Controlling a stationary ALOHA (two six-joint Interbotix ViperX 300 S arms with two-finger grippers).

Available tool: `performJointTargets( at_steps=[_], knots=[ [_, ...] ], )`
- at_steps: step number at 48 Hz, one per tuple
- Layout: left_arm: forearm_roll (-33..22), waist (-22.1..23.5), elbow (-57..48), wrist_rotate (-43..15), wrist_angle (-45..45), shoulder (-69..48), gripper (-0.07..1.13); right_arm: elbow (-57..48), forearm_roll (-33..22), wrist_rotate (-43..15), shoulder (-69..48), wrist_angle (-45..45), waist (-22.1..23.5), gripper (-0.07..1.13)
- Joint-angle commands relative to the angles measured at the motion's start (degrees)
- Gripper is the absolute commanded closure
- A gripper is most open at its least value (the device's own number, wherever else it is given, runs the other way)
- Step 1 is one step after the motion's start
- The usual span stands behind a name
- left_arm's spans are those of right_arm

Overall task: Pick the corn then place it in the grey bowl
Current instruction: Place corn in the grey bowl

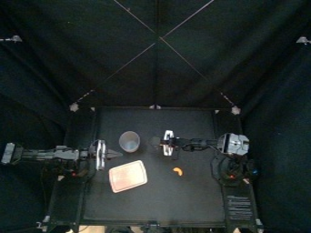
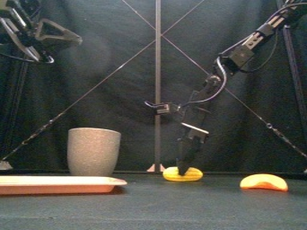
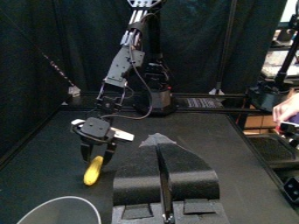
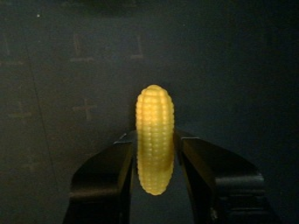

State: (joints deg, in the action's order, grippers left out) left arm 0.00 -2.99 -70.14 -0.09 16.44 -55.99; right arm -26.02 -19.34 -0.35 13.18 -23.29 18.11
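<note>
The yellow corn stands between the jaws of my right gripper, which is shut on it. In the front view the corn is down at the table surface under the right gripper, near the middle of the table. The left wrist view shows the corn lying on the table between that gripper's fingertips. The tall grey speckled cup stands upright to the left of the corn, a short gap away. My left gripper rests shut and empty at the table's left side.
A flat pink tray lies in front of the grey cup, at the front left. An orange toy wedge lies nearer the front than the corn, toward the right.
</note>
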Motion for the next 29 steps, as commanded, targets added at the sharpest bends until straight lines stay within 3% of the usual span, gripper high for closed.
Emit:
performJointTargets(
  at_steps=[1,17,29],
  knots=[
    [0.1,-0.2,0.9,0.0,0.3,0.1,1.06,1.1,0.4,-0.1,-0.5,0.2,-0.1,0.47],
    [0.1,-0.2,0.9,0.0,0.3,0.1,1.06,12.5,-1.7,0.4,-2.7,-4.7,-0.3,0.46],
    [0.1,-0.3,0.8,0.0,0.3,0.0,1.06,26.9,-3.6,3.3,-2.0,-13.3,-4.0,0.46]
  ],
)
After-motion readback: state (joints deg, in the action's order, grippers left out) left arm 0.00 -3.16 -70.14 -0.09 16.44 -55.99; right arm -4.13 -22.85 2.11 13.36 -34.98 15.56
